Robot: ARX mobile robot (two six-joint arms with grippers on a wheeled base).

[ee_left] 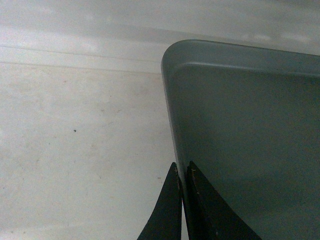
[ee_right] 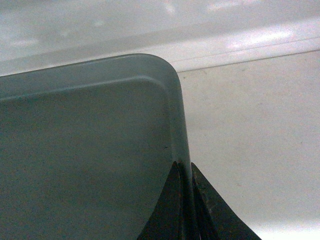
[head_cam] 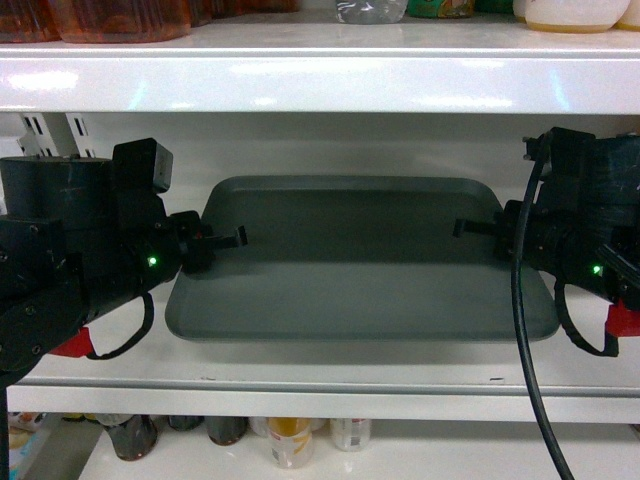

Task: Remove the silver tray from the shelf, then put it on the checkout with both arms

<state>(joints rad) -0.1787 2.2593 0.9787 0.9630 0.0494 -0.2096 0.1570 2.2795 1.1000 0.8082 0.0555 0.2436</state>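
Both tools' tips cropped at silver tray [head_cam: 360, 260]

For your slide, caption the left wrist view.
Left gripper pinches the silver tray rim on the shelf.

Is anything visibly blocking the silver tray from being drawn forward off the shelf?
Nothing visible does. The silver tray lies flat on the shelf, with the left gripper pinching its left rim and the right gripper pinching its right rim. The shelf strip in front of it is bare. The checkout is out of view.
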